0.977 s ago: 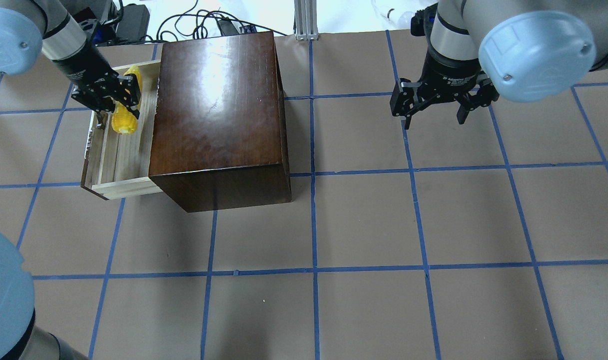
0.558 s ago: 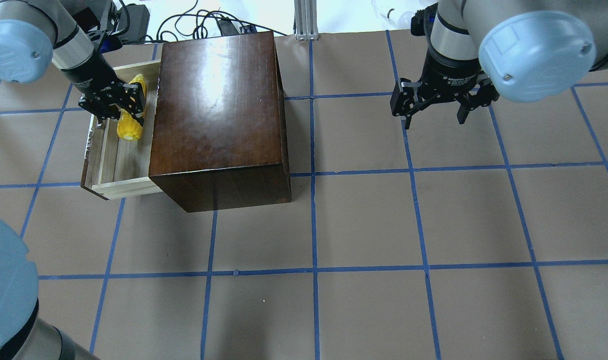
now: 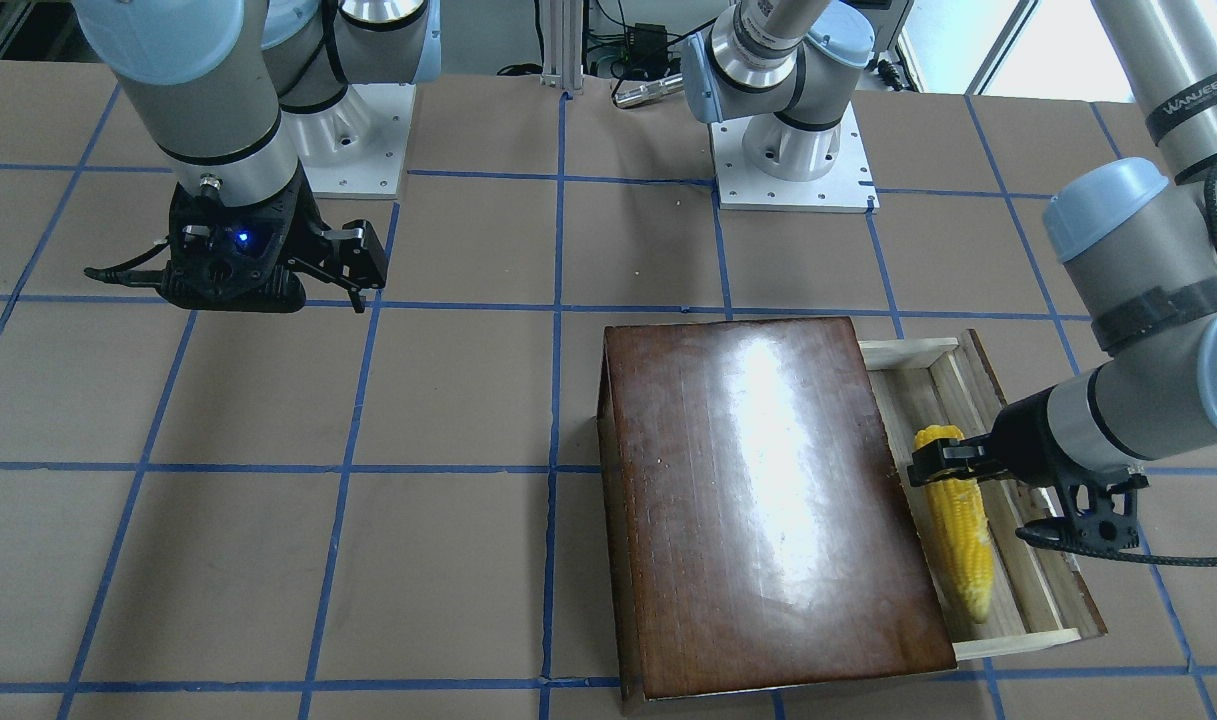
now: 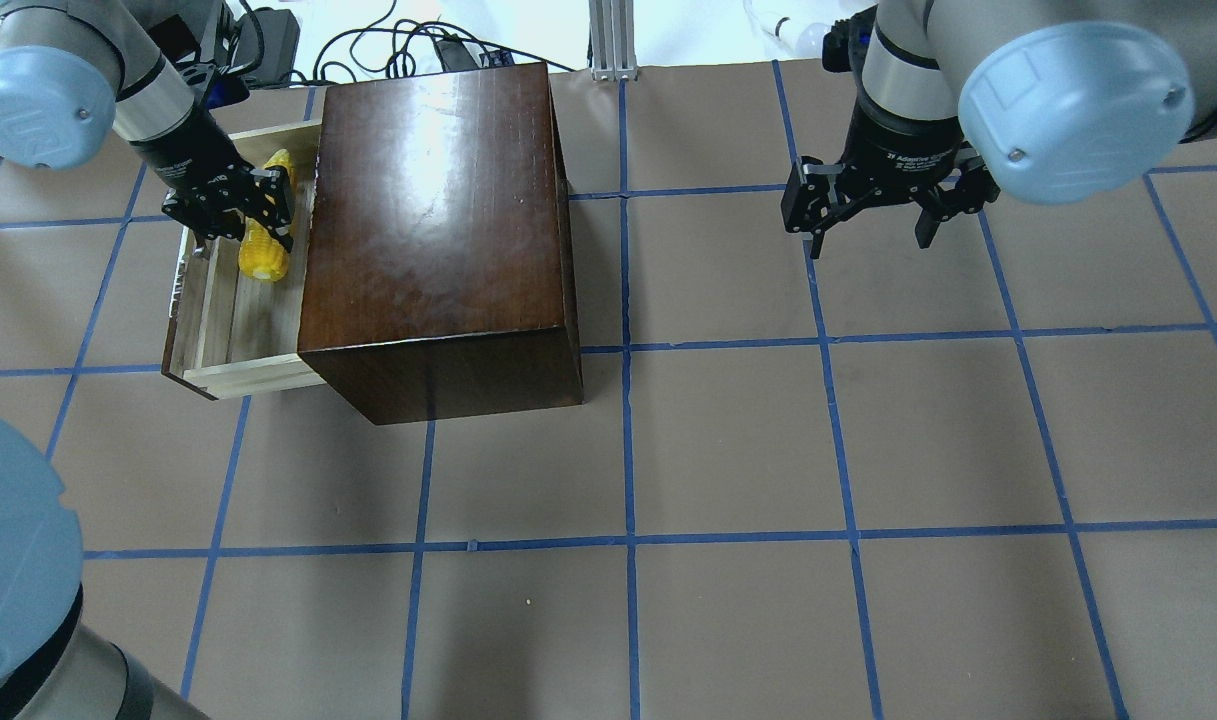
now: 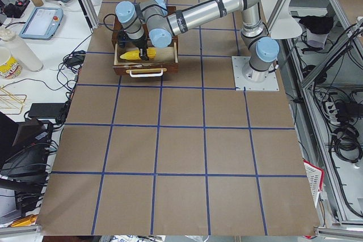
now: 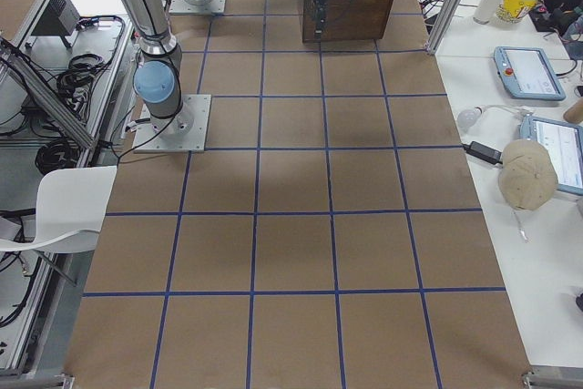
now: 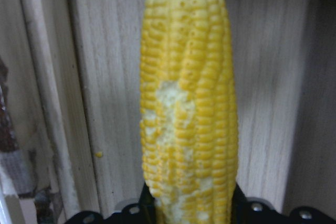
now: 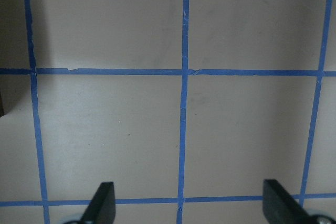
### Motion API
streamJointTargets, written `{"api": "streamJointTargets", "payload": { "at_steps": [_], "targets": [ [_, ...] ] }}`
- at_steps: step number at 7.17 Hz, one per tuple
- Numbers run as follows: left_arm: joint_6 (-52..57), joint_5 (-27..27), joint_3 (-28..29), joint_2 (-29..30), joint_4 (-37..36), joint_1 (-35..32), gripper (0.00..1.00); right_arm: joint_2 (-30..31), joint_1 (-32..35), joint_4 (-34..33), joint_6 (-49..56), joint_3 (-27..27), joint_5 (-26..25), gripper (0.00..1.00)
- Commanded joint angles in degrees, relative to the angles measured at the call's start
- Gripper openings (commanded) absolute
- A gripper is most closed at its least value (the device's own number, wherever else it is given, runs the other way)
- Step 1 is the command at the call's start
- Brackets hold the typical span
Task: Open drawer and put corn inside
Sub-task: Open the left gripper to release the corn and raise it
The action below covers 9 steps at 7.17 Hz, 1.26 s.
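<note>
The drawer [image 4: 230,345] is pulled out to the left of the dark-brown box [image 4: 438,230]. Its white handle shows in the exterior left view [image 5: 146,72]. The yellow corn [image 4: 264,255] lies lengthwise inside the drawer, close to the box's side. My left gripper [image 4: 236,205] is opening around the corn, low in the tray. The left wrist view shows the corn [image 7: 189,119] just over the pale-wood drawer floor [image 7: 105,77]; I cannot tell if they touch. In the front view the corn [image 3: 960,535] sits in the drawer [image 3: 1033,585]. My right gripper [image 4: 868,228] is open and empty over the table.
The box [image 3: 768,500] stands at the table's far left. Cables and a metal post [image 4: 608,40] lie beyond the far edge. The right wrist view shows brown paper with blue tape lines [image 8: 184,103] under the open right gripper [image 8: 189,203].
My left gripper has lowered the corn a little, over the drawer. The right arm has not moved.
</note>
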State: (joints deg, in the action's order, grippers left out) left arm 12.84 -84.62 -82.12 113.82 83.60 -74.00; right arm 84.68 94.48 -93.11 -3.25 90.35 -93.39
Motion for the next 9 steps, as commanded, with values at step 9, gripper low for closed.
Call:
{"api": "streamJointTargets", "payload": {
  "at_steps": [9],
  "targets": [
    [-5.9, -3.4, 13.0, -6.5, 9.6, -8.9, 1.0, 0.0, 0.0, 0.0, 0.0, 0.0, 0.1, 1.0]
  ]
}}
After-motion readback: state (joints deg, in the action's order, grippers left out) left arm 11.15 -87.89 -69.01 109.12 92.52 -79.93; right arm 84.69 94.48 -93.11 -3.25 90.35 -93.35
